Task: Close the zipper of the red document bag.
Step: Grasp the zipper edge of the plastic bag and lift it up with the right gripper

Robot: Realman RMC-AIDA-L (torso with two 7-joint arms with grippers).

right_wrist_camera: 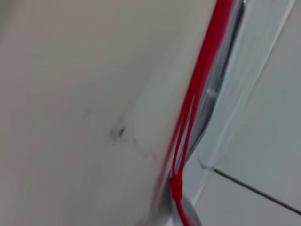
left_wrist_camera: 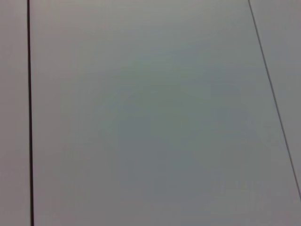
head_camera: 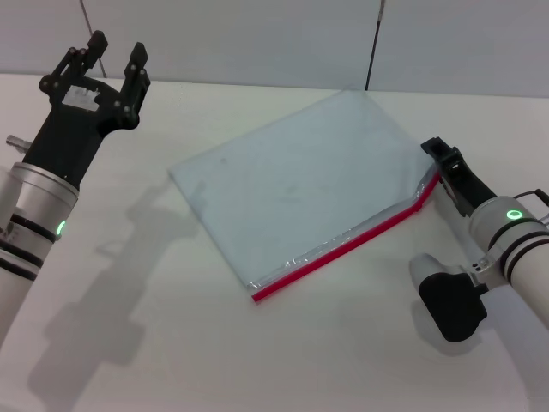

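The right gripper [head_camera: 436,153] sits low near the right edge of the bench [head_camera: 129,343], its dark tip touching the right-hand end of the zipper [head_camera: 343,250], at the corner of the red document bag [head_camera: 292,189]; whether its fingers are parted or closed on anything I cannot tell, since the tip is seen end-on and small; the right wrist view shows the red strip [right_wrist_camera: 197,94] close up, splitting into two thin red lines that meet at a point, with a silvery seam beside it and the bare bench top and the wall filling most of the rest; the bag lies flat and slantwise at the middle of the bench, its red-trimmed long edge facing the near side and running from near centre up toward the right; the left gripper [head_camera: 117,58] is raised near the far left corner, well apart from the bag, its two black fingers spread wide and holding nothing; behind the bench stands a pale panelled wall [head_camera: 257,34].
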